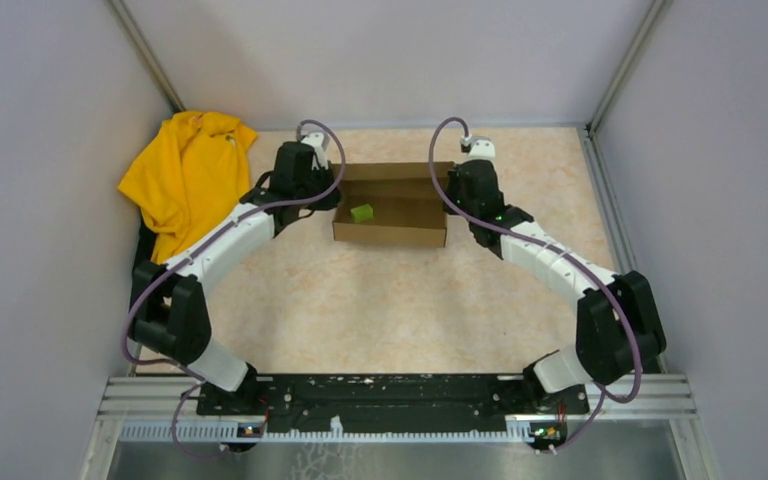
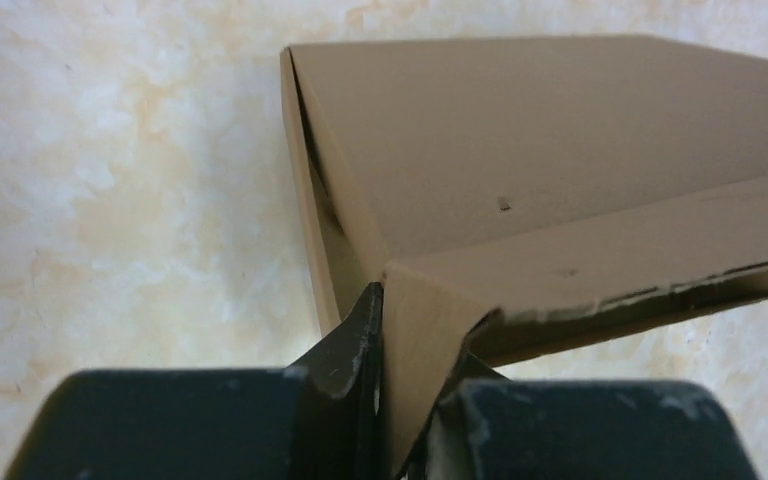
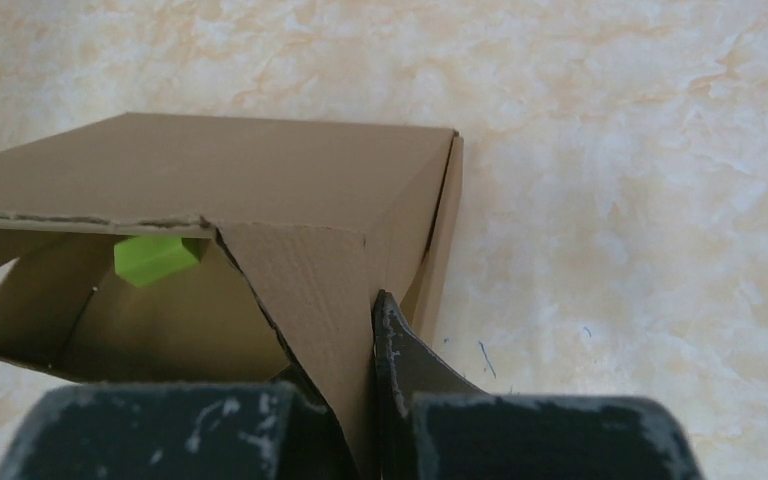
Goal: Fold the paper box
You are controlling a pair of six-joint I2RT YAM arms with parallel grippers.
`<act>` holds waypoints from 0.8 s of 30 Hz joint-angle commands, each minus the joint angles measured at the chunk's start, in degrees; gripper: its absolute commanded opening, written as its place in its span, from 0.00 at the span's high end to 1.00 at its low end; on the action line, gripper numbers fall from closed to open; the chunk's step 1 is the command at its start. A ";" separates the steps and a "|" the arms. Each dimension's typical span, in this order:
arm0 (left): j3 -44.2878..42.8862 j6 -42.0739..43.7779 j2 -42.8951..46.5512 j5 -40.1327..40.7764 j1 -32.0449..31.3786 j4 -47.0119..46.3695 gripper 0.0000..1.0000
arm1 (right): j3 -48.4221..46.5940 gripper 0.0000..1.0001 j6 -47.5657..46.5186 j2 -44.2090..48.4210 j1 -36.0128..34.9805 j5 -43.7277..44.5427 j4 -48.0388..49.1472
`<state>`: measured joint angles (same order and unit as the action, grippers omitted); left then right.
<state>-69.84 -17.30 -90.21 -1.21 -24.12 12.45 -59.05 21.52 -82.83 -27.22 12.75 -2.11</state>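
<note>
Inside paper box (image 1: 390, 236), one green block (image 1: 362, 212)

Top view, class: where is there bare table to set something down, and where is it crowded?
Freest: bare table between the paper box and the arm bases. A narrow strip runs behind the box. Crowded: the box's ends, where the left claw and right claw clamp its flaps, and the far-left corner under the yellow cloth.

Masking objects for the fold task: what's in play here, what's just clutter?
In play: paper box, left pincer, right pincer, both clamped on its cardboard.
Lying about: green block inside the box, yellow cloth at far-left corner.
</note>
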 commanded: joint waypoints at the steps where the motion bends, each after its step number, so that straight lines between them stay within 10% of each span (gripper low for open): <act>1: 3.92 -0.64 2.03 -2.27 -2.49 3.91 0.86 | 3.24 1.00 0.95 3.32 -3.21 -5.71 3.36; 9: 11.37 -1.88 4.28 0.07 -4.40 3.05 0.69 | 10.23 1.00 -0.46 4.92 -6.66 -5.95 5.49; 24: 17.76 -1.86 8.30 3.68 -4.77 4.91 0.50 | 13.78 0.67 -2.87 10.75 -7.69 -6.73 -2.65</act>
<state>-52.99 -18.87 -84.75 1.78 -28.53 16.71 -45.23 19.94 -76.20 -34.28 6.57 -3.51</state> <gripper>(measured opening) 0.496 0.312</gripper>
